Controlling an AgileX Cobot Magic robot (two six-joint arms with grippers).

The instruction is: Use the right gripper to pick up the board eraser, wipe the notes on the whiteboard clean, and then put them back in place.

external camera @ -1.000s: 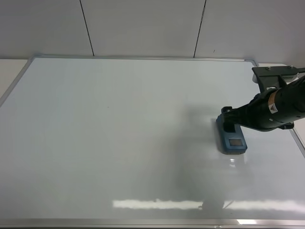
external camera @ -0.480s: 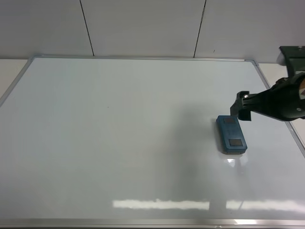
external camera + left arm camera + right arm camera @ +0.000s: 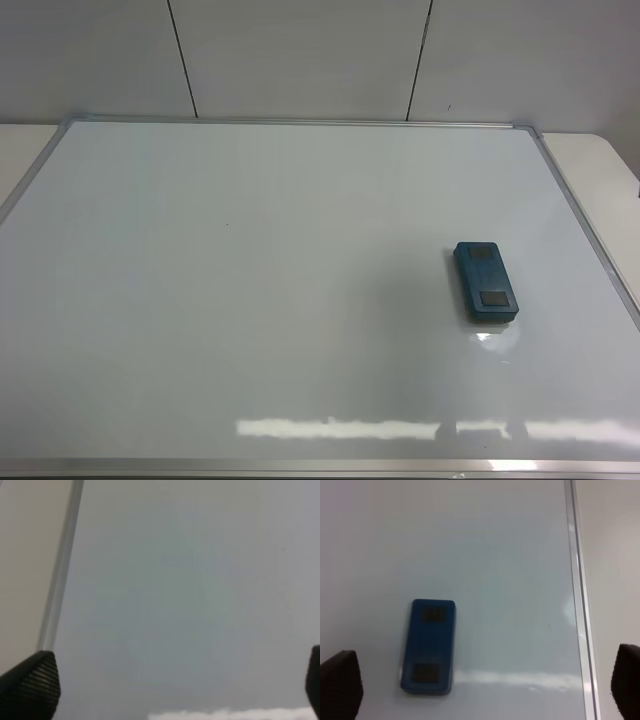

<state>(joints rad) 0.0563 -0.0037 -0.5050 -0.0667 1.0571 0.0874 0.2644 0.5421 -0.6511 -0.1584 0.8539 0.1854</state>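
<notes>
1. Exterior high view: the board eraser (image 3: 486,281) lies flat on the whiteboard (image 3: 250,300), towards its right side and about midway between far and near edges. Its long axis runs roughly far-to-near, slanting a little rightward at the near end. No arm or claw shows here, and no notes are visible on the board, which looks clean. The task reads as essentially finished, with the eraser set down.

2. Left wrist view: the left claw (image 3: 175,680) hangs over bare whiteboard (image 3: 175,580) beside its silver frame, jaws spread wide and holding nothing. The eraser is not in sight here.

3. Right wrist view: the right claw (image 3: 485,685) hovers above the board eraser (image 3: 429,646), jaws spread wide and empty, not touching it. The eraser sits between the two tips, nearer one of them, its long axis crossing the line between the jaws. The right arm is plainly the nearer one.
</notes>
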